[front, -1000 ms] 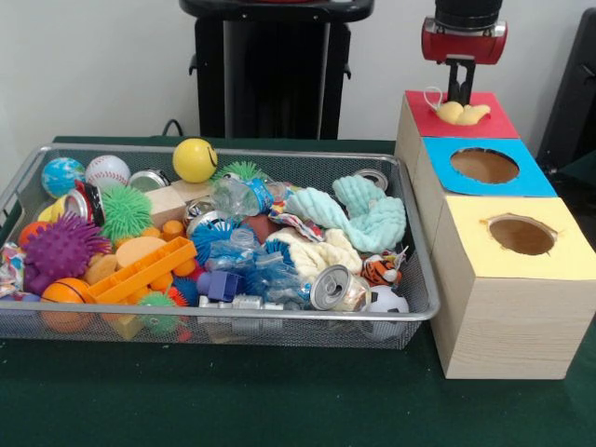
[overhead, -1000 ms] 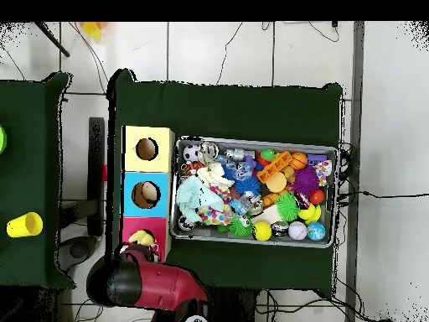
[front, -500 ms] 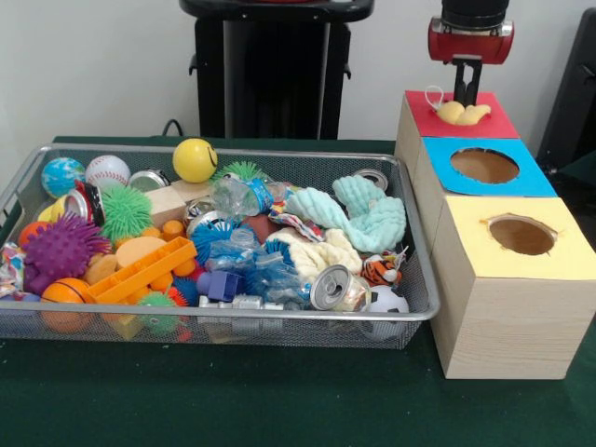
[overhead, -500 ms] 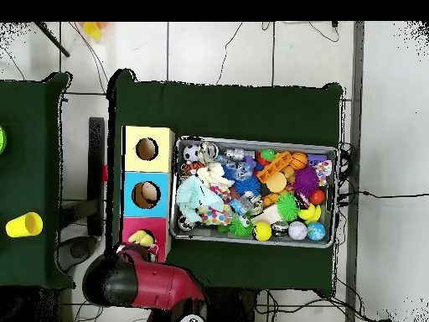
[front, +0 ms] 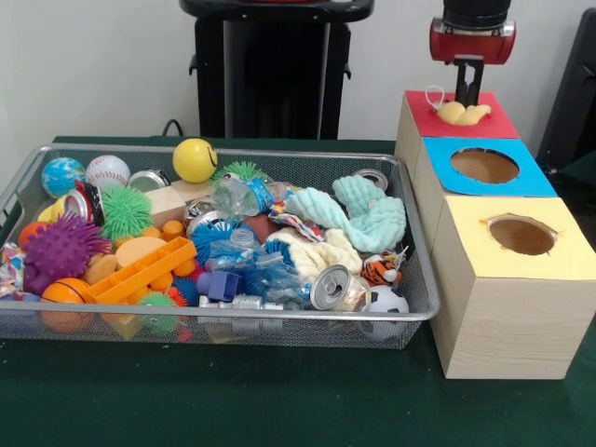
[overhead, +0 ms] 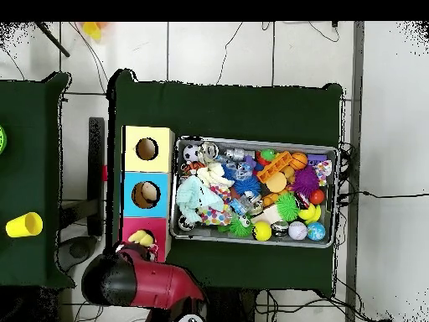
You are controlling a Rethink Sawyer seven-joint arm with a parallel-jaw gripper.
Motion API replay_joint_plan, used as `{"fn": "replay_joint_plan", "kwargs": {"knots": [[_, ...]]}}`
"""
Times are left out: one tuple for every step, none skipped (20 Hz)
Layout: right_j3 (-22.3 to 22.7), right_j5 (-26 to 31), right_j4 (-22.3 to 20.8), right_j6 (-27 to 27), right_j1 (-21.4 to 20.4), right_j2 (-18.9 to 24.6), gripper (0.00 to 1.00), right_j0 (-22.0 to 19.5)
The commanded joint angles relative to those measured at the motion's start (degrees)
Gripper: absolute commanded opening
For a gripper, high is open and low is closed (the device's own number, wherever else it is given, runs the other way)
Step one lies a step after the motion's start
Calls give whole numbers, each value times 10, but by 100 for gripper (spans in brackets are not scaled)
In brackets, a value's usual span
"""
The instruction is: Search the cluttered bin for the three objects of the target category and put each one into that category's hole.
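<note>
Front view: a small orange-and-black striped tiger toy (front: 381, 270) is seen near the wire-mesh bin's (front: 279, 318) right end; a pale yellow plush (front: 463, 113) is lodged in the red-topped box's hole (front: 459, 114). The gripper (front: 468, 86) is held just above it; how far its fingers are parted cannot be told.

Count of contents: bin, boxes and toys

One wire mesh bin (front: 410, 312); three wooden boxes, topped red (front: 494, 124), blue (front: 534, 179) and yellow (front: 568, 256); two plush toys in view, a pale yellow one (front: 463, 113) and a striped tiger (front: 381, 270); two terry cloths, mint (front: 358, 216) and cream (front: 321, 251).
</note>
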Motion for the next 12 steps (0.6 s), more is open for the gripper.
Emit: {"fn": "replay_joint_plan", "kwargs": {"knots": [[-90, 79, 13, 98, -15, 3, 0, 8], [-89, 78, 12, 96, -15, 5, 0, 6], [-86, 75, 12, 95, -16, 8, 0, 3], [-86, 74, 12, 93, -16, 9, 0, 2], [-85, 74, 11, 92, -16, 11, 0, -1], [-85, 75, 11, 92, -17, 10, 0, 0], [-85, 75, 10, 92, -18, 11, 0, -1], [-84, 76, 10, 91, -19, 12, 0, -3], [-84, 77, 10, 90, -19, 14, 0, -4], [-84, 78, 9, 90, -20, 13, 0, -4], [-85, 80, 9, 91, -21, 12, 0, -3], [-84, 79, 9, 91, -21, 12, 0, -4]]}}
